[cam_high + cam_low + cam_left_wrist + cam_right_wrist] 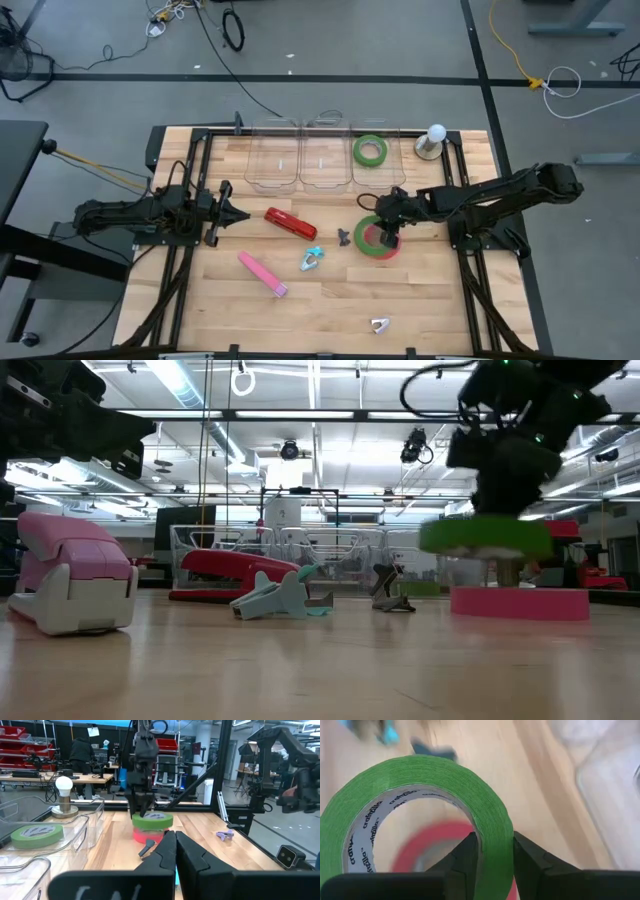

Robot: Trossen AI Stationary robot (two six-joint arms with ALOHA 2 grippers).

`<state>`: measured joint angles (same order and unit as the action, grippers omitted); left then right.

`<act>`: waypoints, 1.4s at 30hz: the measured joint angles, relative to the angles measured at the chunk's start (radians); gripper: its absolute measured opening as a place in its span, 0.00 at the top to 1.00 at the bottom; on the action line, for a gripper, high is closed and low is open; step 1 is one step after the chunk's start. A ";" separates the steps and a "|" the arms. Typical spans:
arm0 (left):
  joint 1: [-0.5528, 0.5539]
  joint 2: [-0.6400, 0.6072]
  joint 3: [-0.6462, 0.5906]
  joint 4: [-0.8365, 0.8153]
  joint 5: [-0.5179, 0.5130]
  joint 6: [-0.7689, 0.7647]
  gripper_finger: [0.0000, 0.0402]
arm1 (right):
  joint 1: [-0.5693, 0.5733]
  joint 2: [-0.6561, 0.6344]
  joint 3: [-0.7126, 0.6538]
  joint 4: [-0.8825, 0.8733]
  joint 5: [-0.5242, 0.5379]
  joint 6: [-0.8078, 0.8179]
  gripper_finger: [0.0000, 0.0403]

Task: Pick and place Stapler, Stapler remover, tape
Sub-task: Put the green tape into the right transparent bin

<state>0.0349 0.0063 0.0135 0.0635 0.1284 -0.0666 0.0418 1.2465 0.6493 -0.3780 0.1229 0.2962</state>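
Note:
My right gripper [388, 232] is shut on a green tape roll [485, 537] just above a red tape roll [518, 602] that lies flat on the table right of centre. A second green roll [370, 150] lies flat in the right clear bin. A red stapler [290, 222] and a pink stapler [263, 273] lie left of centre. A teal staple remover [311, 260] and a dark one [344, 237] lie between them and the tape. My left gripper [225, 210] is shut and empty at the table's left. My right gripper [495, 847] holds the green roll by its wall [496, 827], one finger inside the open centre and one outside. The fingers come from above, pointing down. The roll hangs about level, lifted clear of the red roll [437, 842] under it.
Three clear bins [300, 160] stand in a row at the table's far edge. A lamp bulb on a round base [432, 141] stands to their right. A small silver remover [379, 324] lies near the front edge. Black frame rails run along both sides.

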 joint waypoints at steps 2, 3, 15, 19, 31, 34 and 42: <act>0.000 0.000 0.000 0.000 0.000 0.000 0.99 | -0.007 0.000 0.042 -0.013 0.000 -0.015 0.75; 0.000 0.000 0.000 0.000 0.000 0.000 0.99 | -0.012 0.000 0.065 -0.024 0.000 -0.027 0.75; 0.000 0.000 0.000 0.000 0.000 0.000 0.99 | -0.112 0.000 0.319 -0.135 -0.003 -0.130 0.75; 0.000 0.000 0.000 0.000 0.000 0.000 0.99 | -0.163 0.000 0.352 -0.146 -0.008 -0.158 0.75; 0.000 0.000 0.000 0.000 0.000 0.000 0.99 | -0.347 -0.001 0.352 -0.170 -0.044 -0.229 0.75; 0.000 0.000 0.000 0.000 0.000 0.000 0.99 | -0.412 -0.001 0.352 -0.170 -0.042 -0.257 0.75; 0.000 0.000 0.000 0.000 0.000 0.000 0.99 | -0.599 -0.001 0.352 -0.168 -0.026 -0.348 0.75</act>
<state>0.0351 0.0063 0.0134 0.0635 0.1284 -0.0669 -0.5573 1.2457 1.0012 -0.5465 0.0969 -0.0519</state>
